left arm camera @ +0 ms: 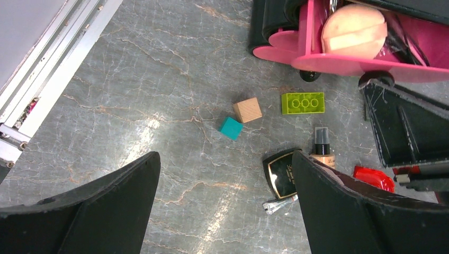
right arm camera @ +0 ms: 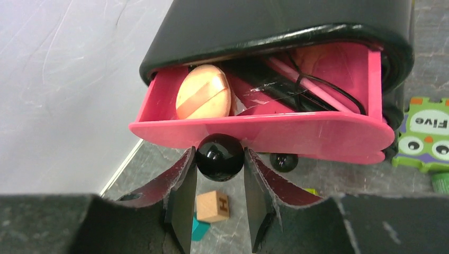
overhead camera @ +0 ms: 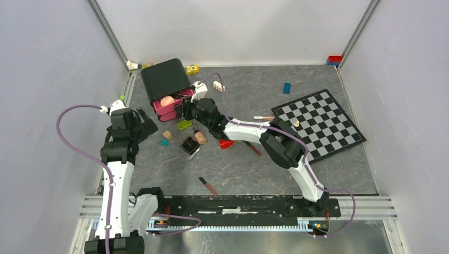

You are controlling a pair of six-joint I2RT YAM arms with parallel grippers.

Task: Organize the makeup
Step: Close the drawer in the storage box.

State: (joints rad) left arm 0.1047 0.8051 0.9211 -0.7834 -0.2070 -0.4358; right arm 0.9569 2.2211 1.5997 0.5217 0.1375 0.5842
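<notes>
A black organizer box [overhead camera: 163,78] stands at the back left with its pink drawer [right arm camera: 317,132] pulled out. A peach sponge [right arm camera: 204,99] and dark wands lie inside the drawer. My right gripper [right arm camera: 219,168] has the drawer's black knob [right arm camera: 219,157] between its fingers; in the top view it [overhead camera: 182,109] sits at the drawer front. My left gripper [left arm camera: 225,159] is open and empty, hovering left of the square black compact [left arm camera: 280,173] and the beige black-capped bottle [left arm camera: 321,151]. A dark-red tube [overhead camera: 208,186] lies near the front. A pink-white pencil [overhead camera: 263,117] lies by the chessboard.
A green brick [left arm camera: 303,102], a wooden cube [left arm camera: 247,110] and a teal cube [left arm camera: 231,127] lie below the drawer. A red piece [overhead camera: 226,143] lies by the right arm. A chessboard [overhead camera: 320,123] covers the right side. A blue brick [overhead camera: 286,88] lies behind it.
</notes>
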